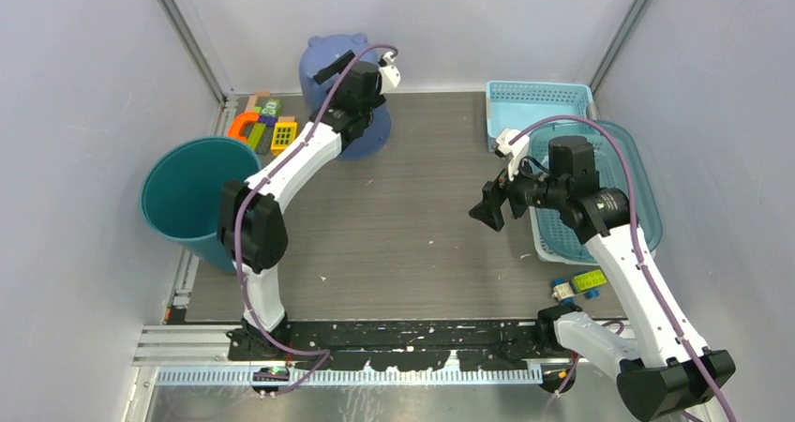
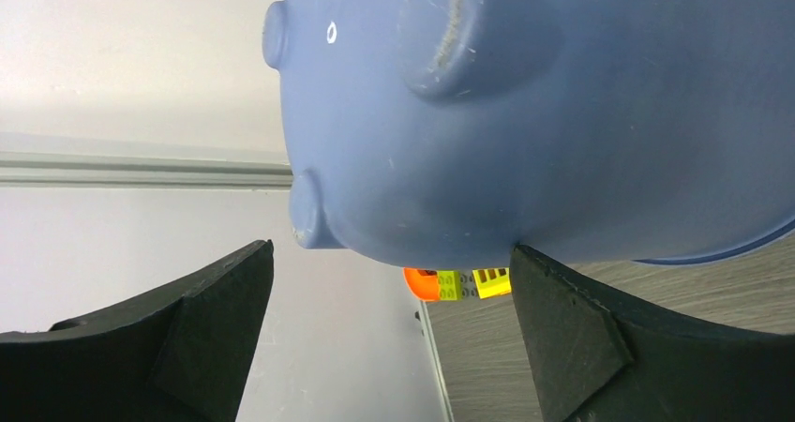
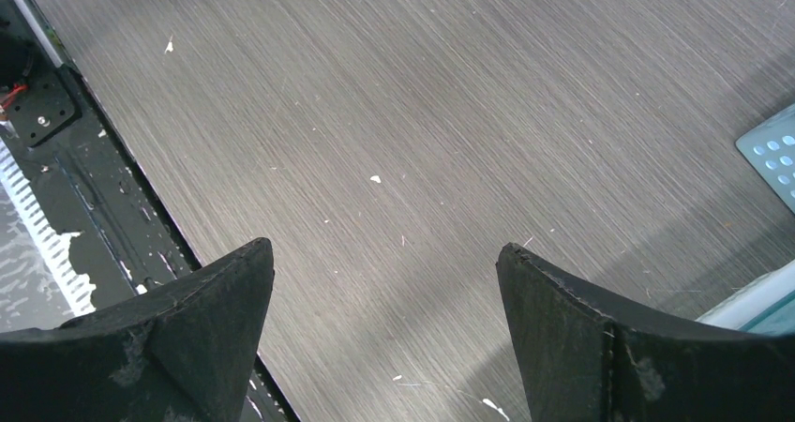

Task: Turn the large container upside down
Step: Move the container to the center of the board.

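While the left arm reaches to the far edge of the table (image 1: 422,216), the left gripper (image 2: 392,253) gapes wide at the blue container (image 1: 323,61). The container's knobbed base faces up, and its rim sits low by the tabletop. One fingertip (image 2: 530,263) touches the container and the other stands clear. Over at mid-table, the right gripper (image 3: 384,246) hangs wide open above bare surface, gripping nothing. A teal bin (image 1: 187,197) stands at the left edge.

A teal bucket (image 1: 192,197) sits at the table's left edge. Colourful toy blocks (image 1: 267,127) lie far left. Two blue mesh baskets (image 1: 539,98) stand right, with a yellow-green block (image 1: 589,279) nearer.
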